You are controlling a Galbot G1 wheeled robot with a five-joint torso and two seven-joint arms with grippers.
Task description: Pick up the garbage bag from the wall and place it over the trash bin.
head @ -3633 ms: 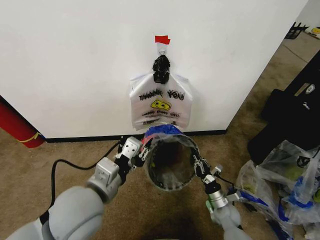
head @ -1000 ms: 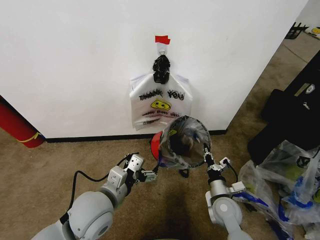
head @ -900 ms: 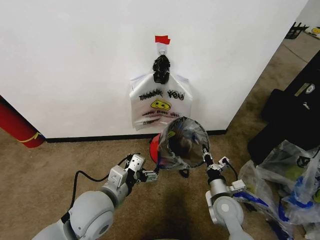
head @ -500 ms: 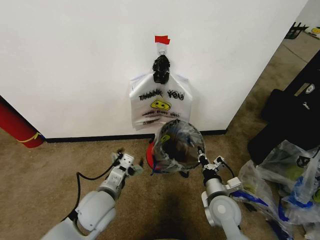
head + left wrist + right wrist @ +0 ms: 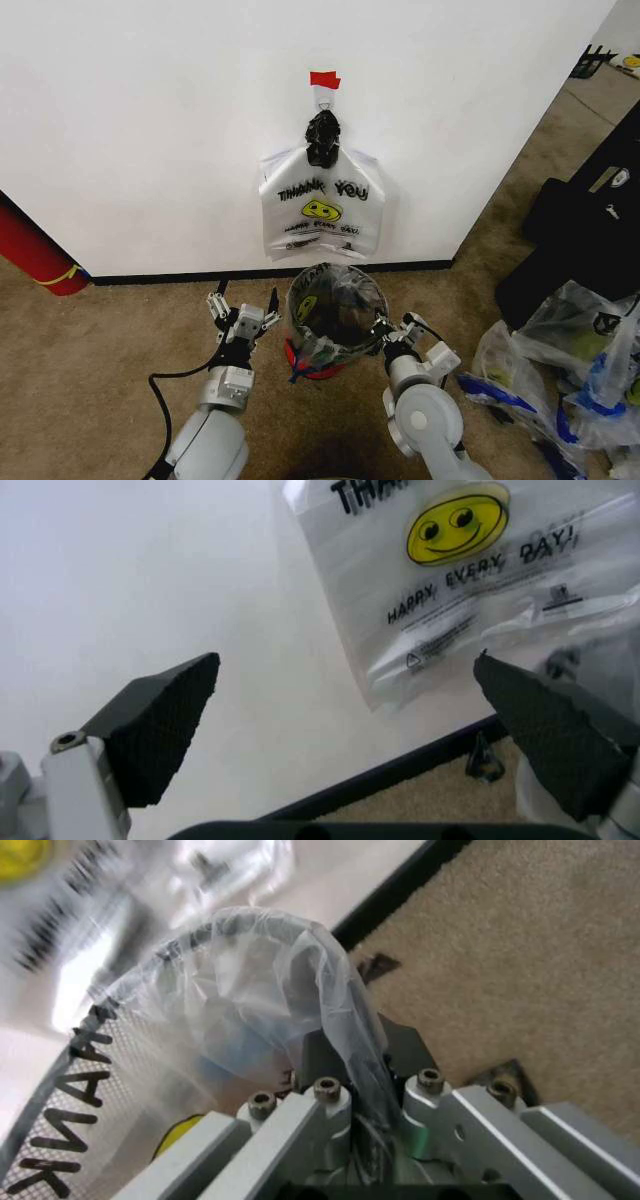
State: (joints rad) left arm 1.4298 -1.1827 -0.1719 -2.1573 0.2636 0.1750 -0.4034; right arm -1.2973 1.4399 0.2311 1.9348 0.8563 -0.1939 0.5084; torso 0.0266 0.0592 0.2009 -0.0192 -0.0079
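The trash bin (image 5: 318, 362), black mesh with a red base, is held at a slight tilt below the wall (image 5: 150, 130). The garbage bag (image 5: 345, 292), translucent with a yellow patch and a bit of blue, lines it and folds over the rim. My right gripper (image 5: 383, 336) is at the bin's right edge, shut on the bag's rim. In the right wrist view, the gripper (image 5: 350, 1065) pinches the plastic (image 5: 270, 982) beside the mesh (image 5: 120, 1057). Left of the bin, my left gripper (image 5: 243, 305) points level at the wall, open and empty. Its pads (image 5: 165, 727) frame the wall.
A white "THANK YOU" bag (image 5: 322, 205) hangs from a hook (image 5: 322, 96) under a red tape strip (image 5: 324, 79). A red cylinder (image 5: 35, 250) leans at the left. Black cases (image 5: 590, 230) and stuffed clear bags (image 5: 570, 350) crowd the right. A black cable (image 5: 170, 380) trails on the carpet.
The bin with the bag has come down from a raised tilt to a slighter one. My left gripper has drawn away to the left and turned level toward the wall, open.
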